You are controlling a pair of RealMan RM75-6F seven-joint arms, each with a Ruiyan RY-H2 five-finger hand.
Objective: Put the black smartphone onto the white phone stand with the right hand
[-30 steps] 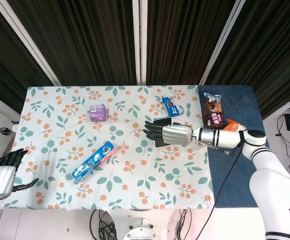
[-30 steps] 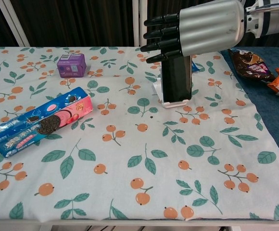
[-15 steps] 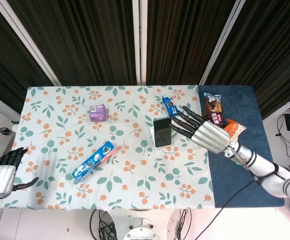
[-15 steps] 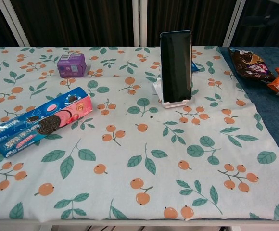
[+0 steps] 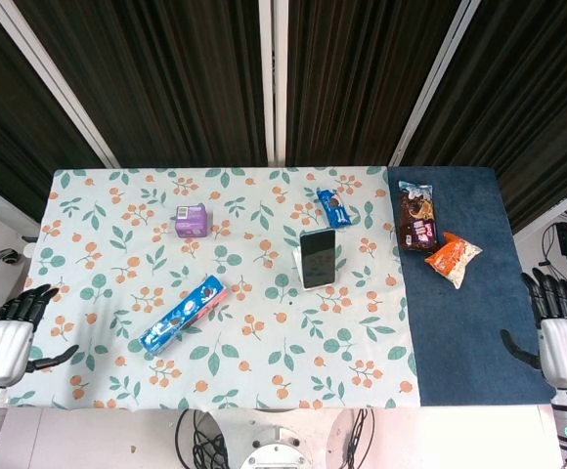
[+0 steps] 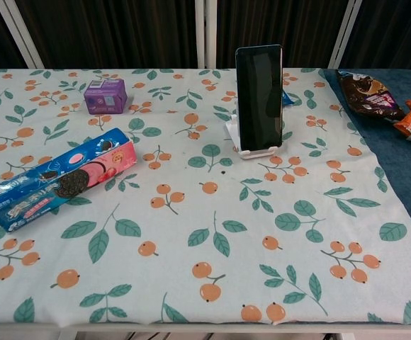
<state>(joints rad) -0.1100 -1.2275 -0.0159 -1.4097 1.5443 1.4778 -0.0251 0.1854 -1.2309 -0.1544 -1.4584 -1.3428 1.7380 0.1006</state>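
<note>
The black smartphone (image 5: 318,257) (image 6: 259,95) stands upright in the white phone stand (image 6: 256,151) (image 5: 299,264) near the middle of the floral tablecloth, with nothing touching it. My right hand (image 5: 563,342) hangs off the table's right edge in the head view, fingers apart and holding nothing. Off the front left corner, my left hand (image 5: 5,342) is likewise open and holds nothing. Neither hand shows in the chest view.
A blue cookie pack (image 5: 183,314) (image 6: 55,176) lies front left, a purple box (image 5: 191,220) (image 6: 105,96) at back left, a small blue packet (image 5: 334,207) behind the stand. On the dark blue cloth at right lie a brown snack bag (image 5: 417,216) and an orange bag (image 5: 454,259).
My right hand has let go of the phone and drawn back to the right, off the table's edge. The phone stays standing in the stand. The left hand has not moved.
</note>
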